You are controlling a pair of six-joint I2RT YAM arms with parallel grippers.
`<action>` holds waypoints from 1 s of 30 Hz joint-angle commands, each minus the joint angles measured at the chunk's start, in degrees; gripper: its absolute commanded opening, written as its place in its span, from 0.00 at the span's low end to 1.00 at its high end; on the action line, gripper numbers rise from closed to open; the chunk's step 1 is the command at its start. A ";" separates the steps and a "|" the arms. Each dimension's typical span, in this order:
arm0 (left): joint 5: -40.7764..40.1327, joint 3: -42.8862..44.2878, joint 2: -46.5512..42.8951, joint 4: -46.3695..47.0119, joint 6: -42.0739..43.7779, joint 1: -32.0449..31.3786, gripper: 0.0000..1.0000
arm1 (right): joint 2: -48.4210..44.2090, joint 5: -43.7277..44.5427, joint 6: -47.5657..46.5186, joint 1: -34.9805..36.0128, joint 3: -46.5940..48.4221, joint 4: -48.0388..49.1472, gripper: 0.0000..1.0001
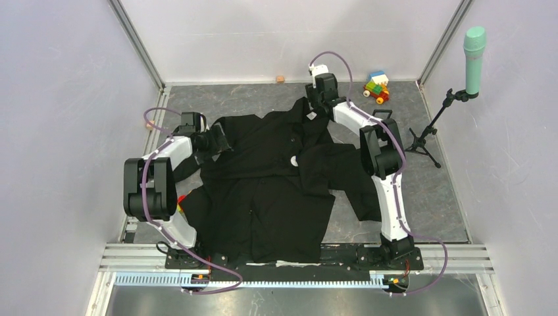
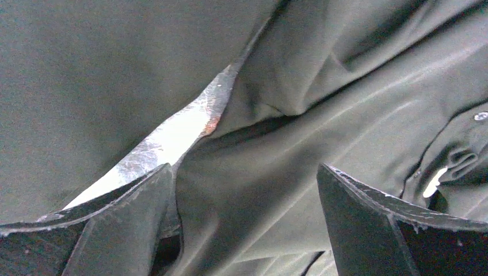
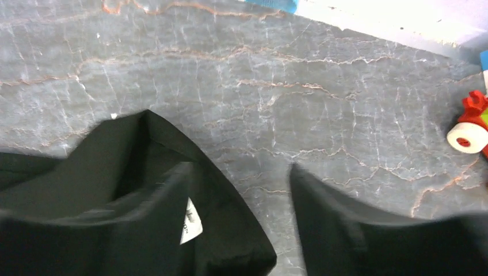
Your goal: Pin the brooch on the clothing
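The clothing is a black shirt (image 1: pixel 263 191) spread flat on the grey table. The brooch (image 1: pixel 294 160), a small pale disc, lies on the shirt's chest just right of the button line. My left gripper (image 1: pixel 218 140) is at the shirt's left shoulder. In the left wrist view it (image 2: pixel 244 169) is open, with its fingers (image 2: pixel 132 224) wide apart and shirt fabric (image 2: pixel 322 115) lying between them. My right gripper (image 1: pixel 314 108) is at the collar. In the right wrist view it (image 3: pixel 241 169) is open above the collar edge (image 3: pixel 230 230), next to the white label (image 3: pixel 190 221).
Toy blocks (image 1: pixel 376 85) lie at the back right and also show in the right wrist view (image 3: pixel 469 129). A microphone on a stand (image 1: pixel 474 52) is at the far right. A small black frame (image 1: pixel 383 115) sits by the right arm. A red and yellow object (image 1: pixel 181 199) lies by the left arm.
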 commanded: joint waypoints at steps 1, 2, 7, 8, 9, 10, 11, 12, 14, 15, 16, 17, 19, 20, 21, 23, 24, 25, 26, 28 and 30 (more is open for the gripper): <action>3.10 4.17 -6.46 -2.08 4.94 -0.46 1.00 | -3.22 -5.56 -2.07 -1.21 2.67 -0.34 0.75; 4.08 4.28 -7.78 -2.04 5.29 -0.53 1.00 | -4.68 -6.46 -1.96 -1.26 1.53 -0.82 0.80; 7.87 2.14 -13.21 -2.13 6.79 -6.70 1.00 | -17.11 -7.46 -2.14 -1.22 -13.11 -2.14 0.95; 9.16 1.48 -13.58 -2.18 6.95 -8.45 1.00 | -20.22 -7.00 -2.24 -1.22 -17.16 -2.47 0.96; 10.51 0.72 -13.76 -2.22 7.17 -10.54 1.00 | -23.56 -6.26 -2.25 -1.30 -21.41 -2.78 0.97; 11.27 0.03 -13.86 -2.22 7.43 -12.49 1.00 | -26.23 -5.62 -2.31 -1.46 -25.24 -2.93 0.97; 11.68 -0.72 -13.89 -2.22 8.03 -15.17 1.00 | -28.94 -4.77 -2.26 -1.63 -29.13 -3.06 0.97; 11.66 -1.33 -13.80 -2.29 8.62 -17.39 1.00 | -32.14 -3.65 -1.91 -2.09 -33.98 -3.19 0.97; 10.89 -2.57 -13.77 -2.37 9.97 -22.61 1.00 | -37.64 -2.85 -0.77 -3.29 -41.74 -3.51 0.97; 10.39 -2.93 -13.79 -2.79 10.31 -25.08 1.00 | -40.47 -2.73 0.82 -4.09 -45.30 -3.94 0.98; 9.62 -3.15 -13.83 -3.17 10.40 -27.22 1.00 | -42.99 -2.64 1.83 -4.98 -48.50 -4.37 0.98; 8.71 -3.46 -14.10 -3.65 10.41 -29.09 1.00 | -45.42 -2.59 2.49 -5.68 -51.33 -4.83 0.98; 6.92 -4.08 -14.90 -4.74 10.89 -31.56 1.00 | -48.79 -2.59 3.21 -6.66 -56.07 -5.42 0.98; 6.31 -4.38 -15.36 -5.60 11.70 -32.57 1.00 | -50.04 -2.48 3.40 -7.21 -57.93 -5.60 0.98; 5.22 -4.57 -15.62 -6.48 12.32 -33.52 1.00 | -51.42 -2.31 4.07 -7.80 -60.00 -5.77 0.98; 2.02 -4.85 -15.45 -9.42 13.01 -34.88 1.00 | -53.53 -1.64 5.96 -9.50 -63.30 -6.45 0.98; 0.88 -4.85 -15.15 -11.32 13.28 -35.24 1.00 | -54.59 -1.78 6.78 -10.52 -64.90 -6.59 0.98; -0.27 -4.96 -14.97 -12.84 13.32 -35.49 0.99 | -55.40 -2.25 7.30 -11.85 -66.16 -6.58 0.98; -1.99 -5.30 -15.15 -13.73 12.93 -35.72 0.99 | -56.31 -2.54 7.67 -13.12 -67.40 -6.59 0.98; -4.86 -6.53 -16.66 -14.34 11.17 -35.89 0.98 | -57.36 -3.63 7.83 -15.04 -68.96 -6.58 0.98; -6.02 -7.97 -18.21 -14.03 9.63 -35.81 0.98 | -58.04 -4.52 7.67 -16.49 -69.89 -6.57 0.98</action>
